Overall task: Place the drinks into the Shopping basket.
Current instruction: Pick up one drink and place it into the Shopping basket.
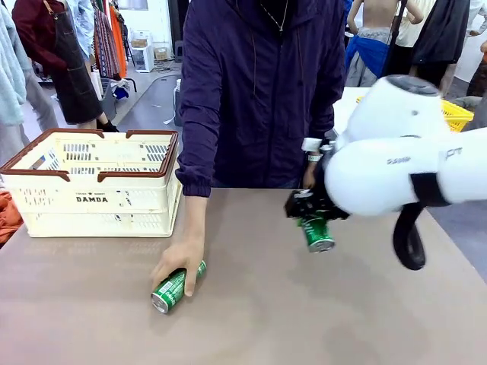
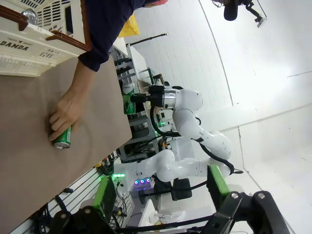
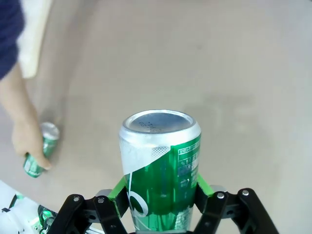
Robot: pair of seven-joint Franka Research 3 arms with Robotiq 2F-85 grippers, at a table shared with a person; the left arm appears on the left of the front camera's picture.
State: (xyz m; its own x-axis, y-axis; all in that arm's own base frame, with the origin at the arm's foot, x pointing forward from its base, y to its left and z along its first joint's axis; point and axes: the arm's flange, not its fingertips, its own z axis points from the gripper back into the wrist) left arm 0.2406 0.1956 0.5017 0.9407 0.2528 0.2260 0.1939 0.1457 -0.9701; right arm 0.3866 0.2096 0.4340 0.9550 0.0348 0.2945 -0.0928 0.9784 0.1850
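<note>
My right gripper [image 1: 308,217] is shut on a green drink can [image 1: 316,233] and holds it in the air over the right half of the table. In the right wrist view that can [image 3: 161,170] fills the middle, silver top up, clamped between the green pads [image 3: 119,192]. A second green can [image 1: 174,287] lies on its side near the table's front, under the person's hand [image 1: 180,256]. The cream Shopping basket [image 1: 95,179] with DAMDA lettering stands at the far left. In the left wrist view my left gripper [image 2: 158,187] stands open, off the table's side.
The person in a dark jacket [image 1: 259,91] stands at the far edge, one arm reaching down to the lying can. A yellow mesh basket [image 1: 456,114] sits at the back right. Bare tabletop [image 1: 251,304] stretches between the two cans.
</note>
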